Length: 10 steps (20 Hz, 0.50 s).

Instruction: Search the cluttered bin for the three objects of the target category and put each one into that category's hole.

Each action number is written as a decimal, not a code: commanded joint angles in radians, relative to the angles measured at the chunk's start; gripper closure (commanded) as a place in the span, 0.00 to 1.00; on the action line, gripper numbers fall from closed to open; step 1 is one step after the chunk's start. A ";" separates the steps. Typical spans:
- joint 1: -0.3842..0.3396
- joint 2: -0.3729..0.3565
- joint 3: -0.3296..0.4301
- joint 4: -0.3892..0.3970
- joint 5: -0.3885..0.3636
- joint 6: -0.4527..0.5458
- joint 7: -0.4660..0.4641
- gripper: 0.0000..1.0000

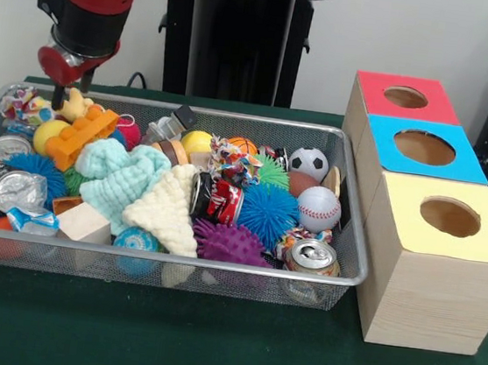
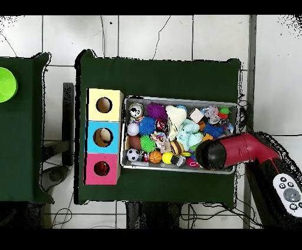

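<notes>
My tool [image 1: 59,95] hangs over the far left corner of the mesh bin [image 1: 216,272]; its dark tips reach down just beside the pale yellow star-shaped toy [image 1: 77,104], and I cannot tell whether they are spread or pressed together. Nothing shows as carried. Just right of the tips lies the orange toy brick [image 1: 82,137], long axis slanting up to the right, with a yellow ball [image 1: 48,135] at its near left side. Further right the heap holds a mint knit piece [image 1: 120,174], a cream knit piece [image 1: 167,211], spiky balls, a soccer ball [image 1: 309,163] and a baseball [image 1: 319,209]. Which category is wanted I cannot tell. The 3 boxes stand right of the bin: red box [image 1: 404,97], blue box [image 1: 424,148], yellow box [image 1: 450,217]. I judge any carry must cross the whole bin rightward, above the heap.
</notes>
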 commanded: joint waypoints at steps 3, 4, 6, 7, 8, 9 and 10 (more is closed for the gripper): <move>-0.002 -0.004 -0.047 0.015 -0.085 -0.049 -0.088 0.00; -0.001 -0.002 -0.048 0.014 -0.086 -0.051 -0.086 0.00; -0.001 -0.004 -0.048 0.015 -0.081 -0.047 -0.092 0.00; -0.002 0.000 -0.048 0.014 -0.080 -0.048 -0.096 0.00; -0.003 0.003 -0.048 0.013 -0.079 -0.049 -0.101 0.00; -0.004 0.010 -0.046 0.014 -0.074 -0.049 -0.104 0.00; -0.005 0.017 -0.044 0.014 -0.069 -0.050 -0.108 0.00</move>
